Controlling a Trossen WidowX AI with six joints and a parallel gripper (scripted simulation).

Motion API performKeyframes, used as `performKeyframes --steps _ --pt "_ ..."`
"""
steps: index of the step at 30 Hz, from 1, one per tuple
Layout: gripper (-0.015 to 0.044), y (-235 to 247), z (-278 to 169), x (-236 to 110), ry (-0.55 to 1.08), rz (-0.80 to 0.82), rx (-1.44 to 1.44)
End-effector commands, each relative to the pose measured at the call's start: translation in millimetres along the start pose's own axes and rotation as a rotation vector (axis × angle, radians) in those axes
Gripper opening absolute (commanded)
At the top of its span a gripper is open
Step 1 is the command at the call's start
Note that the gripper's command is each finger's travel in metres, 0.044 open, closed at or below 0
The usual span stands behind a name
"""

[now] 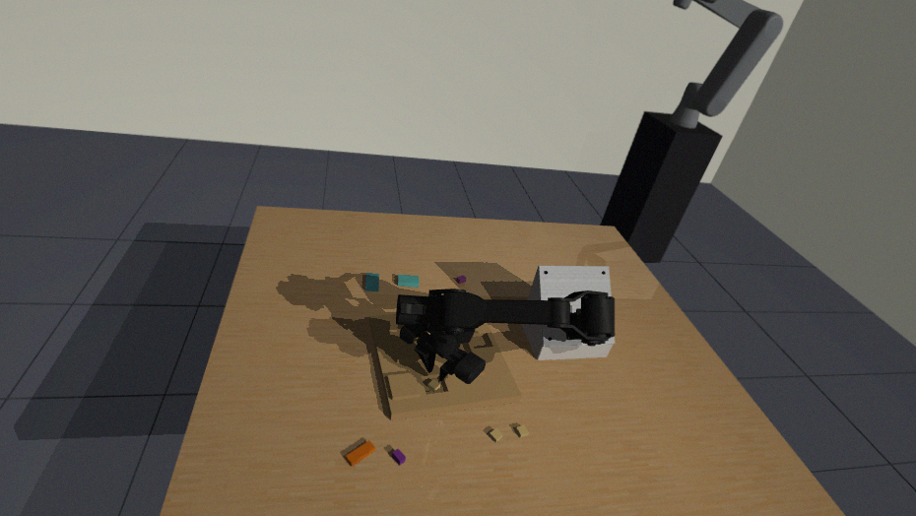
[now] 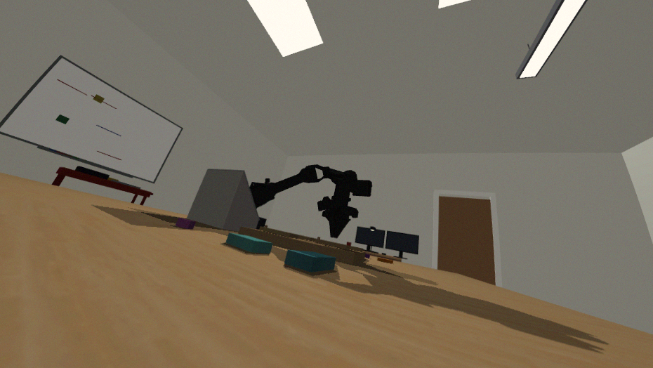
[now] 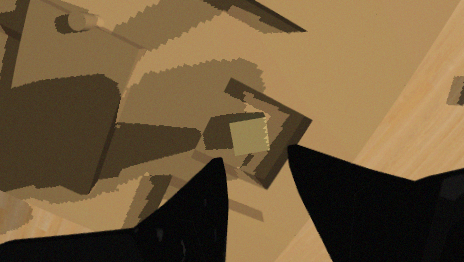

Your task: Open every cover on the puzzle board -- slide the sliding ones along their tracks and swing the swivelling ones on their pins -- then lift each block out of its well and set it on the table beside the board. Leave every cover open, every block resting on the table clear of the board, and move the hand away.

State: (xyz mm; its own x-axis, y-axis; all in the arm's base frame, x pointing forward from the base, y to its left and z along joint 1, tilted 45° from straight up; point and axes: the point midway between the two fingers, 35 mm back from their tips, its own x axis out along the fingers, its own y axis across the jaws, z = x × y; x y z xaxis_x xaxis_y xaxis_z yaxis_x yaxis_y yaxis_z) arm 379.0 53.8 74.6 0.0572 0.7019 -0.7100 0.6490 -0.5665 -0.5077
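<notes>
The black arm (image 1: 512, 310) reaches out level from its white base block (image 1: 572, 277) across the table (image 1: 673, 410), then bends sharply at the wrist so the gripper (image 1: 440, 371) points down at the near part of the puzzle board (image 1: 493, 391). From the low side view the gripper (image 2: 335, 232) hangs tip-down just above the board, not touching it. I can read no writing anywhere; the whiteboard (image 2: 137, 137) on the wall carries only coloured lines and small patches.

The fingers stand partly apart with nothing between them. Just beyond their tips a pale yellow-green block (image 3: 248, 136) sits in its square well (image 3: 292, 131), uncovered.

On the table beside the board lie two teal blocks (image 1: 407, 280), a small purple one (image 1: 460, 279), an orange block (image 1: 359, 451), another purple block (image 1: 398, 455) and two tan blocks (image 1: 494, 434).
</notes>
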Motion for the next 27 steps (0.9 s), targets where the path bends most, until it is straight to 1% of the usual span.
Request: performKeyframes --steps 1,18,27 --pt "0.0144 0.0 -0.2 0.3 0.002 -0.001 0.005" --pt "0.0144 -0.4 0.0 0.5 0.002 -0.001 0.005" --pt "0.0144 -0.4 -0.1 7.4 0.002 -0.001 0.005"
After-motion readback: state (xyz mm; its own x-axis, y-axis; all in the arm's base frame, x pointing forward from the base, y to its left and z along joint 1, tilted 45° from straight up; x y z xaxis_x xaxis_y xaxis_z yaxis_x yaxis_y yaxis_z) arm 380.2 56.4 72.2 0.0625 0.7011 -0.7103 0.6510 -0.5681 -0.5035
